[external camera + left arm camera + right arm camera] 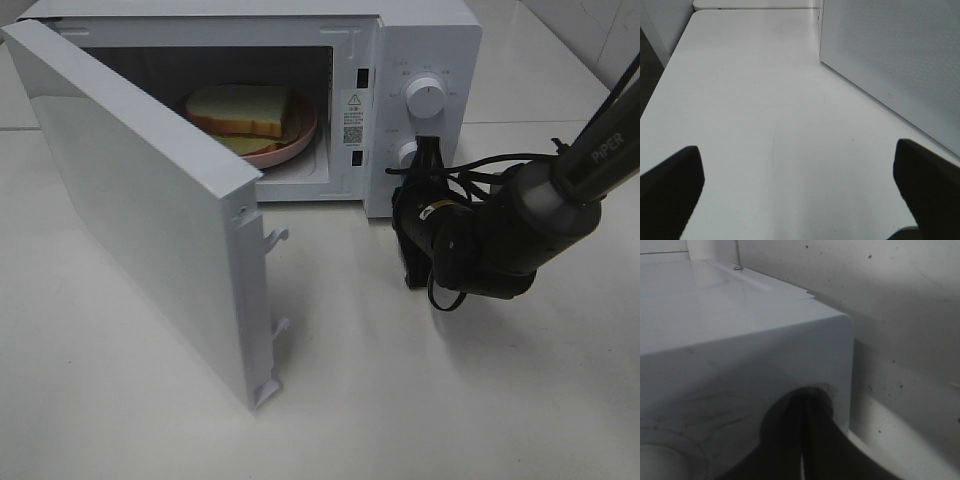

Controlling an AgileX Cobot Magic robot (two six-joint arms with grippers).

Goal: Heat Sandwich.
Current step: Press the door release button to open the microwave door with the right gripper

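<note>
The white microwave point(420, 40) stands at the back with its door point(140, 200) swung wide open toward the front left. Inside, the sandwich point(240, 108), pale toasted bread slices, lies on a round pink plate point(300, 140). My right gripper point(428, 150) is shut, and its tips rest against the control panel just beside the lower knob point(406, 152). In the right wrist view the closed right gripper point(805, 405) meets the microwave's white casing point(740, 340). My left gripper point(797, 150) is open over bare table beside the microwave's open door. It holds nothing.
An upper knob point(426, 97) sits above the lower one on the panel. The open door reaches far out over the white table point(400, 400). The right arm and its cables point(540, 210) come in from the right edge.
</note>
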